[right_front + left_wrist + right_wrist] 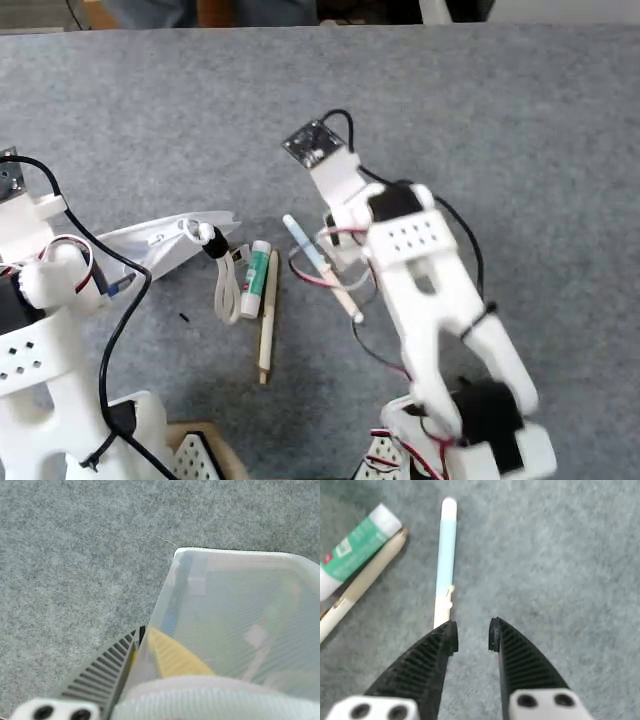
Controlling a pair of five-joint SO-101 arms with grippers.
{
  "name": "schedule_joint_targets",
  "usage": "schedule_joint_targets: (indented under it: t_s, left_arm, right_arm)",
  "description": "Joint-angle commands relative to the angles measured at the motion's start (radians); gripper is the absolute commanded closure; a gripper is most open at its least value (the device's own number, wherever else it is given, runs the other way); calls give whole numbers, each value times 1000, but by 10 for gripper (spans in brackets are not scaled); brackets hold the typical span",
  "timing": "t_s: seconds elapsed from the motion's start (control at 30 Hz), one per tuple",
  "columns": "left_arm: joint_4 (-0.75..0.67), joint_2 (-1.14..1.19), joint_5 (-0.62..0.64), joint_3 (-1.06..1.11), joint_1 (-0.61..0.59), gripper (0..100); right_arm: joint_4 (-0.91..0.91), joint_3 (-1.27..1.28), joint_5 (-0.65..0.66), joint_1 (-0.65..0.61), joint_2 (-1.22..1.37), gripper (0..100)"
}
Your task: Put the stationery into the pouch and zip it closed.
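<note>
Judging from how things lie, the task is at its 1st step, picking up a piece to load. 3 pieces lie loose outside the pouch [160,245], and zipping comes last. Some things are already inside it.

In the high view the translucent mesh pouch sits at 9 o'clock from the stationery. The green glue stick [258,272] and the beige pen [268,318] lie side by side, touching. At 3 o'clock of them the light-blue pen [312,258] slants from 11 to 5 o'clock under the right arm's wrist.

The right gripper [472,632] holds nothing. Its jaws are narrowly parted over the grey felt table [500,120], and the light-blue pen's pale end lies just beside 1 fingertip, outside the gap. The next move probably calls for a small sideways shift so the barrel falls between the jaws. After that it must lower and close across the barrel, which is thin, round and likely to roll.

The left gripper [142,630] is pinching the pouch's edge near a corner, apparently steadying it to receive the pieces.
</note>
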Motion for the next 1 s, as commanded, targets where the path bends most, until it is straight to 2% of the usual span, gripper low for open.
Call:
schedule_joint_targets:
  t_s: [0.0,0.17,0.47,0.97]
  left_arm:
    - [-6,14,0,45,-15,972]
    - [-6,14,0,45,-15,972]
    - [-6,14,0,47,-15,972]
    - [-6,14,0,47,-15,972]
  right_arm:
    - [3,-125,2,6,82,881]
    - [5,-209,0,-29,217,881]
    - [38,-390,-41,-210,375,881]
    - [103,-656,-40,-150,725,881]
